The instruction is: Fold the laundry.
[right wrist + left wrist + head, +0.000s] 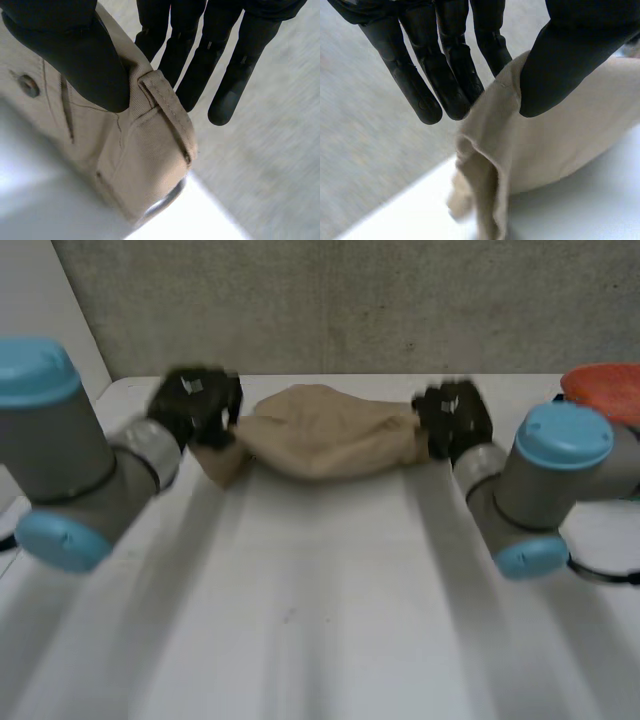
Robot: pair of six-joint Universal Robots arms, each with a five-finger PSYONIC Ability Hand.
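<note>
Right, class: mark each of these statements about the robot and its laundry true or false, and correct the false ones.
1. The left hand pinches the garment. True.
2. The right hand is open, clear of the garment. False: it pinches it beside a belt loop.
3. The garment is blue. False: it is tan.
4. A button shows near the right hand's thumb. True.
5. An orange thing shows to the right of the right hand in the head view. True.
</note>
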